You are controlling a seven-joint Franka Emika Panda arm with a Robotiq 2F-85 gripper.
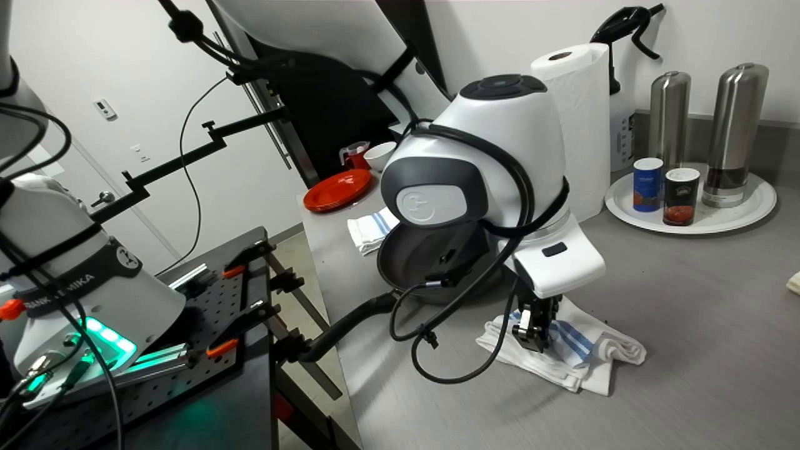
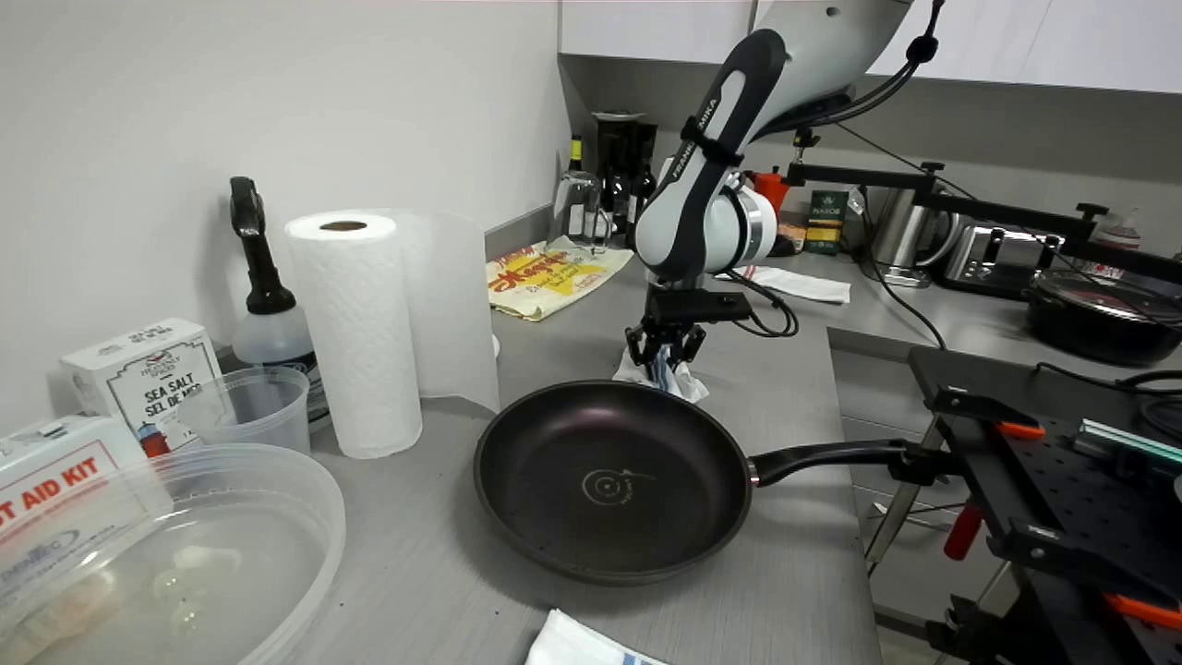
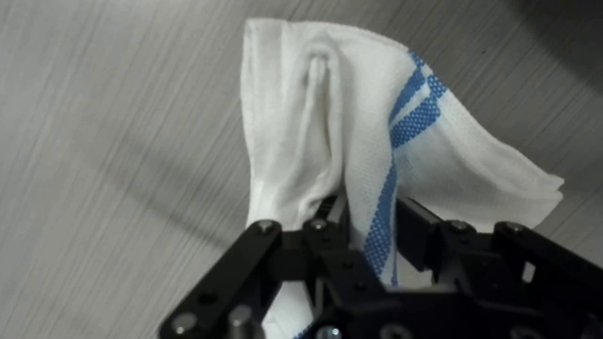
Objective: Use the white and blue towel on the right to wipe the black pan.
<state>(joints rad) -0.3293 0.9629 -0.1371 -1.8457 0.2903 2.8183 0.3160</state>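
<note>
The white and blue towel [image 1: 609, 359] lies bunched on the grey counter; it also shows in an exterior view [image 2: 689, 384] behind the pan and in the wrist view [image 3: 367, 108]. My gripper [image 1: 536, 340] points down at it. In the wrist view the gripper [image 3: 371, 212] is shut on a raised striped fold, with cloth between both fingers. The rest of the towel appears to rest on the counter. The black pan [image 2: 591, 480] sits flat beside the towel, its handle reaching over the counter edge. In an exterior view the arm partly hides the pan [image 1: 406, 259].
Another striped towel [image 1: 369, 231] lies on the pan's far side from the gripper. A paper towel roll [image 2: 355, 342] stands near the wall. A white plate [image 1: 759, 206] holds shakers and grinders. A clear plastic tub [image 2: 323, 554], a red plate [image 1: 337, 189] and a printed cloth [image 2: 554, 277] are around.
</note>
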